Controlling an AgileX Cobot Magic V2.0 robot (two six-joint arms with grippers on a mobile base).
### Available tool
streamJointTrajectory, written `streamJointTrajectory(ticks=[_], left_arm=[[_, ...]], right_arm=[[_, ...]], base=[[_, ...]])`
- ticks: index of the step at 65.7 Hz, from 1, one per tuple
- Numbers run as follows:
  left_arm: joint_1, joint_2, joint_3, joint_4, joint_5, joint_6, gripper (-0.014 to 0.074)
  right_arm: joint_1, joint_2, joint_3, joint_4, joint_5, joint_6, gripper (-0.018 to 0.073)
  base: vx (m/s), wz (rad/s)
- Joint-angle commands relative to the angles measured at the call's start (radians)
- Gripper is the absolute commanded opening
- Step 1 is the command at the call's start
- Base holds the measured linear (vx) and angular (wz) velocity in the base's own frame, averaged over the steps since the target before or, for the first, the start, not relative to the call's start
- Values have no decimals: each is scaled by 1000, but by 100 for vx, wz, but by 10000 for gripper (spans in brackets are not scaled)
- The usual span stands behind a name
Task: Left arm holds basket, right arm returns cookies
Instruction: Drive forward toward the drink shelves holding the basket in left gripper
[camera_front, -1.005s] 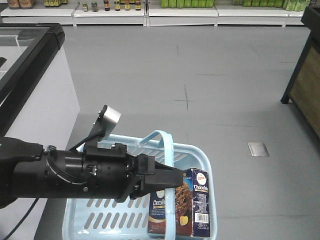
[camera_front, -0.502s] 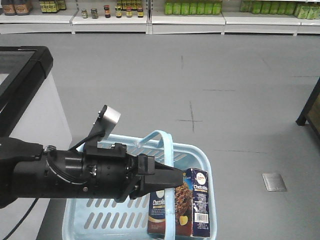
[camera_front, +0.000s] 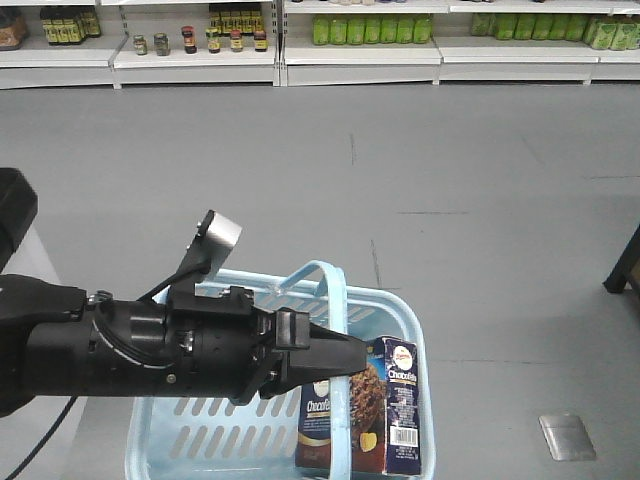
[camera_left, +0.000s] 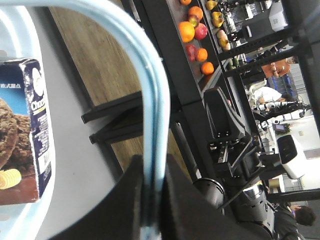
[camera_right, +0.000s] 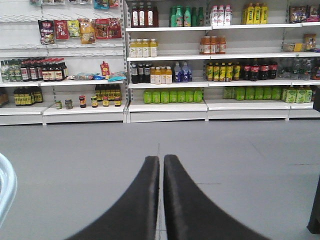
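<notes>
Grips the basket (camera_front: 414, 322) by its arched handle (camera_left: 151, 90), left gripper (camera_front: 352, 353) clamped on it. Carries the cookies (camera_front: 385, 410) upright inside, near the right wall. Holds the right gripper (camera_right: 161, 172) pressed together, empty, facing stocked shelves (camera_right: 165, 105) across the floor (camera_right: 225, 150).

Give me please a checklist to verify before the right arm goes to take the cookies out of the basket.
1. Left gripper closed on the handle of the basket: ok.
2. Cookies inside the basket, standing upright at its right side: ok.
3. Right gripper empty: ok.
4. Right gripper open for a grasp: not ok, jaws shut.
5. Right gripper aimed at the cookies: not ok, it faces the shelves.
6. Free path down to the box: cannot tell; the handle crosses it in the front view.
</notes>
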Motion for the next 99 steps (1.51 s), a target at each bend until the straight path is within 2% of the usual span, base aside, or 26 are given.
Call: streamJointTrajectory(ticks=[1,99], left_arm=[[1,-41,-38,-102,43,9,-3],[1,-41,-38,-104,43,9,-3]], right_arm=[[-2,-12,17,-9,-70,-7,-11],[-2,-12,17,-9,-70,-7,-11]], base=[[49,-6],[51,-1]])
